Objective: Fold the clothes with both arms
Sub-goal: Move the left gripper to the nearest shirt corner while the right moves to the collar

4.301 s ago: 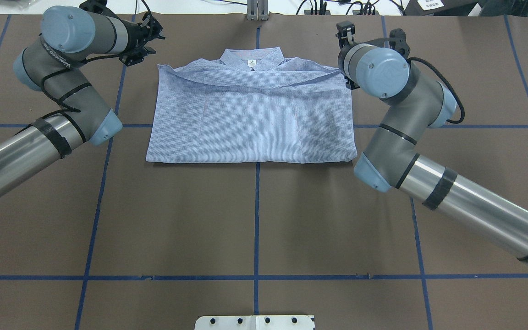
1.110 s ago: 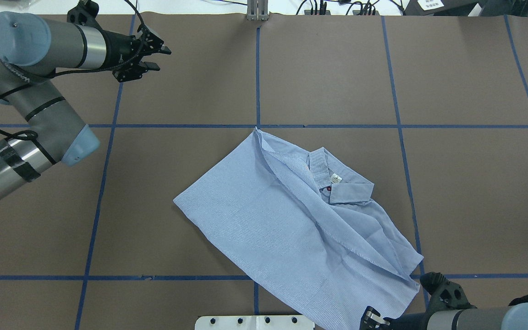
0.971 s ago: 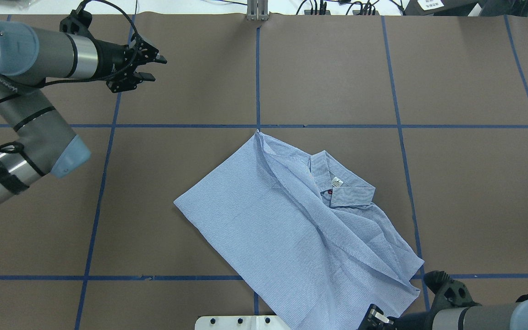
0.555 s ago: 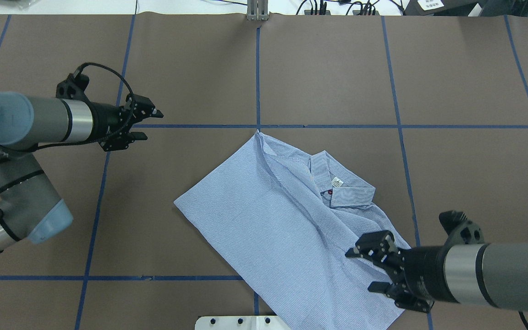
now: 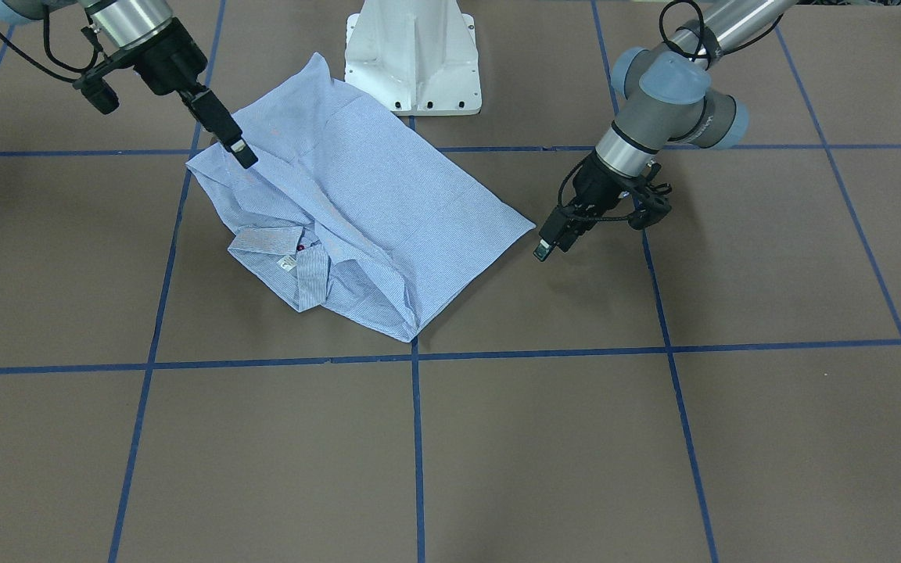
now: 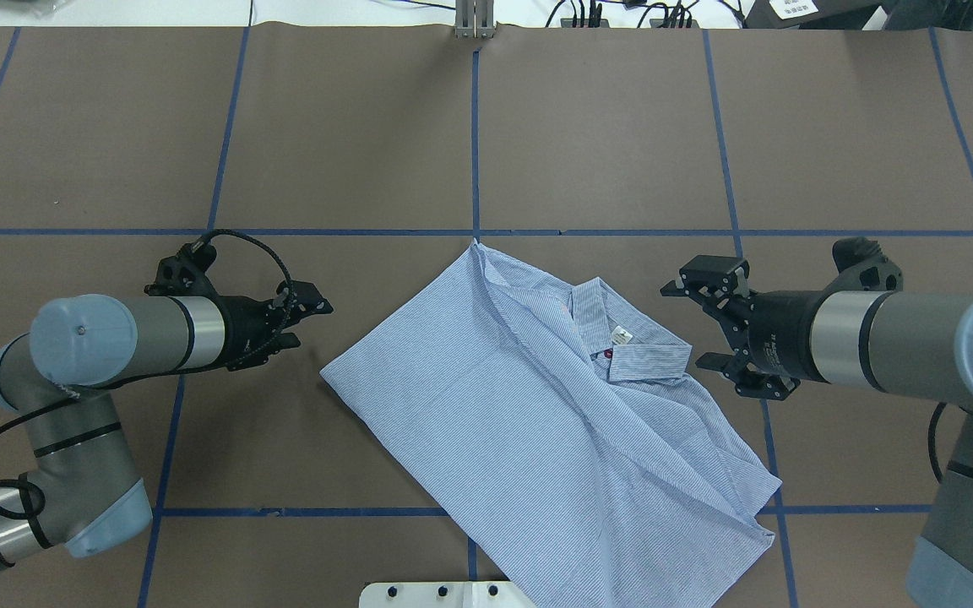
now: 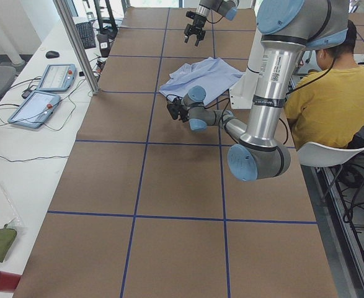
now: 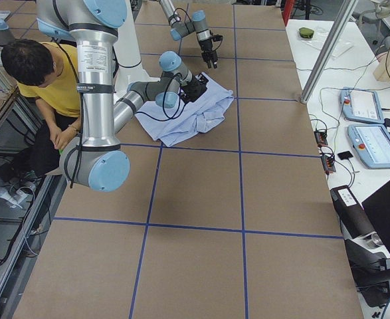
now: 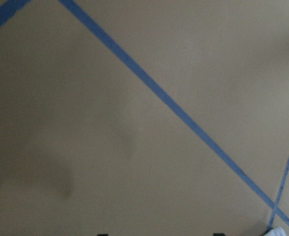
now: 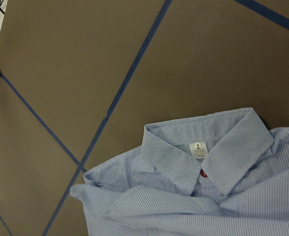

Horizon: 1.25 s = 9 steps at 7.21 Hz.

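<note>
Right wrist-mounted view: the neck label (image 10: pixel 198 149) inside the collar (image 10: pixel 164 150) is small and white. It carries the printed numeral "2"; the finer lines below it are too small to read. A dark red button (image 10: pixel 203 172) sits directly under the label.

Overhead exterior view: the striped button-up shirt (image 6: pixel 529 422) lies folded and rumpled on the brown table (image 6: pixel 605 127), set diagonally to the blue tape grid (image 6: pixel 475 127). Its near edge lies over part of the white pedestal base (image 6: pixel 419 594).

The right gripper (image 6: pixel 691 325) is spread wide and holds nothing. It sits just beside the collar. White printing on its body cannot be read.

The left gripper (image 6: pixel 311 323) is parted and holds nothing. It sits just beside the shirt's left corner, apart from the cloth.
</note>
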### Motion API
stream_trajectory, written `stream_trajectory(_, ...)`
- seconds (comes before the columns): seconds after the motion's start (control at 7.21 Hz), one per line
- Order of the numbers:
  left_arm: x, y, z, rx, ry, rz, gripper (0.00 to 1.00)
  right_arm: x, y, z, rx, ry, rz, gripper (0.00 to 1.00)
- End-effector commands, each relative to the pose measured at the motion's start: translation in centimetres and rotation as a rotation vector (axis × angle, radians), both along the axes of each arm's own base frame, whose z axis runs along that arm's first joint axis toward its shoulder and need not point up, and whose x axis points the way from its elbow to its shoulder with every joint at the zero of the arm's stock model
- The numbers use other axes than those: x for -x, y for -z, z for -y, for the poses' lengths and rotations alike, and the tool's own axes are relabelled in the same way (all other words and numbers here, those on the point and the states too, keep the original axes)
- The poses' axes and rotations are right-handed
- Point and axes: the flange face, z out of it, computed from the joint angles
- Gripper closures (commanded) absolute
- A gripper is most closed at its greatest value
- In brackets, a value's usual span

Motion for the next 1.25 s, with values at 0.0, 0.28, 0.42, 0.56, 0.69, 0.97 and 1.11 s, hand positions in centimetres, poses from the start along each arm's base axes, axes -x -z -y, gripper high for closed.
stream_trajectory(0.0, -1.8, 0.3, -2.4, -0.004, -0.047, -0.004, 0.26, 2.5, -0.2, 2.6, -0.007, -0.014, -0.016, 0.00)
stream_trajectory(0.28, -2.2, 0.5, -2.9, -0.006, -0.058, -0.009, 0.33, 2.7, -0.1, 2.6, -0.006, -0.013, -0.012, 0.00)
stream_trajectory(0.42, -2.4, 0.7, -3.2, -0.006, -0.062, -0.012, 0.41, 3.1, 0.6, 2.9, -0.006, -0.017, 0.001, 0.00)
stream_trajectory(0.56, -2.6, 0.7, -3.5, -0.006, -0.062, -0.010, 0.59, 3.2, 0.6, 2.9, -0.005, -0.016, 0.002, 0.00)
stream_trajectory(0.69, -2.6, 0.7, -3.5, -0.009, -0.053, -0.009, 0.86, 3.3, 0.7, 2.9, -0.004, -0.017, 0.004, 0.00)
stream_trajectory(0.97, -2.8, 0.8, -3.6, -0.005, -0.054, -0.007, 1.00, 3.3, 0.8, 2.8, -0.003, -0.016, 0.004, 0.00)
stream_trajectory(1.11, -3.5, 1.4, -3.0, -0.010, -0.062, 0.013, 1.00, 3.3, 0.9, 2.8, -0.004, -0.016, 0.007, 0.00)
